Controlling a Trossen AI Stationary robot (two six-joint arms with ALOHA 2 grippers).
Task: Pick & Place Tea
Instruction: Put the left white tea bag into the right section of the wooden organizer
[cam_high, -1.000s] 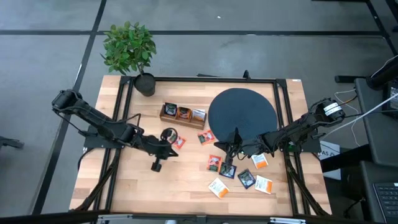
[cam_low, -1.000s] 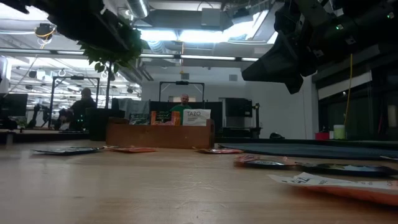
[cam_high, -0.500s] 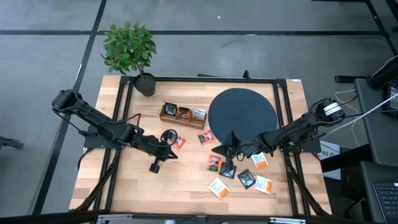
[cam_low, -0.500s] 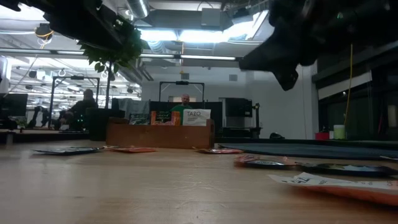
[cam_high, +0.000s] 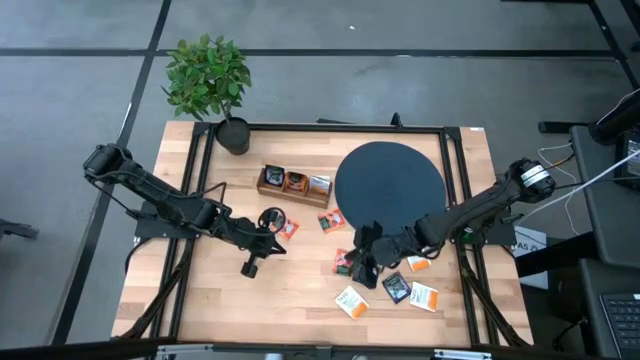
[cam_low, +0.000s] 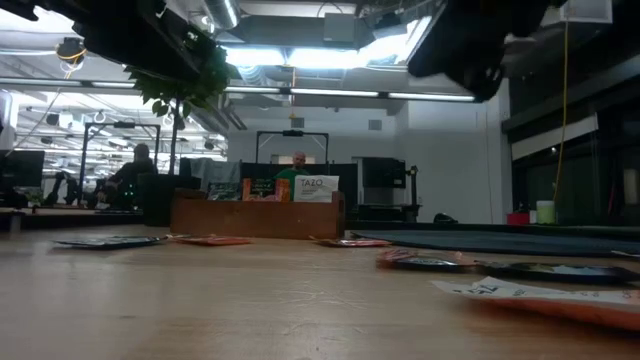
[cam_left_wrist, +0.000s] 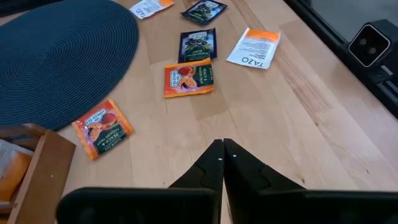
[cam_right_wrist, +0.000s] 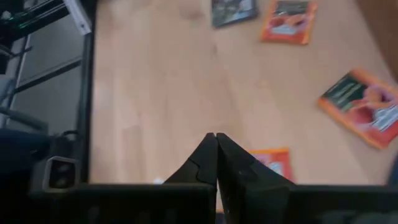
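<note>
Tray (cam_high: 294, 185) seemingly holds three sachets; several sachets (cam_high: 399, 287) left near table's front edge; both grippers (cam_high: 362, 262) pressed together, empty.

Small flat square tea sachets (cam_high: 352, 301) lie scattered face-up on the pale wooden worktop (cam_high: 220, 300). In the high view, two red-orange ones sit apart near the middle (cam_high: 331, 221), one by the left (cam_high: 290, 229). Lower right is a cluster: dark-green ones (cam_high: 396, 288), white-and-orange ones (cam_high: 424, 297) and an orange one (cam_high: 417, 263), close but mostly not overlapping. Three more stand upright in a wooden compartment tray (cam_high: 294, 186).
</note>
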